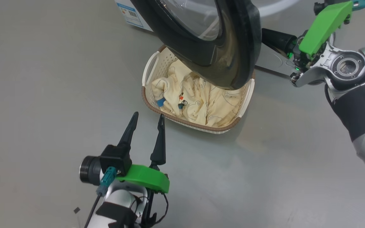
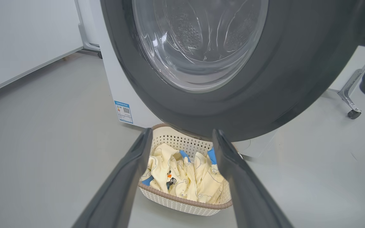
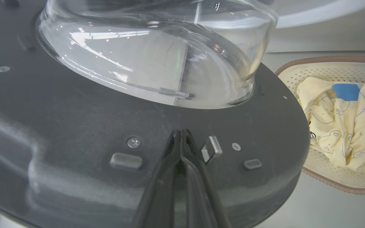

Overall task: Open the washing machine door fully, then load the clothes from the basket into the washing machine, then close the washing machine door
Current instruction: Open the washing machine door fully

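Your left gripper [image 1: 148, 114] is spread wide and holds nothing; it hangs over the floor, just short of the basket [image 1: 147, 72], pointing at it. The clothes [image 1: 198, 101] lie heaped inside the basket, which sits on the floor before the washing machine [image 2: 116, 82]. Your right gripper [image 3: 181, 133] has its fingers pressed together, tips at the inner face of the washing machine door [image 1: 239, 47], just beside the metal latch [image 3: 212, 148]. The door stands swung out above the basket.

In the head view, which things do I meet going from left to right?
left end effector → basket with the clothes → right end effector. The washing machine door overlaps the basket, so it is left out.
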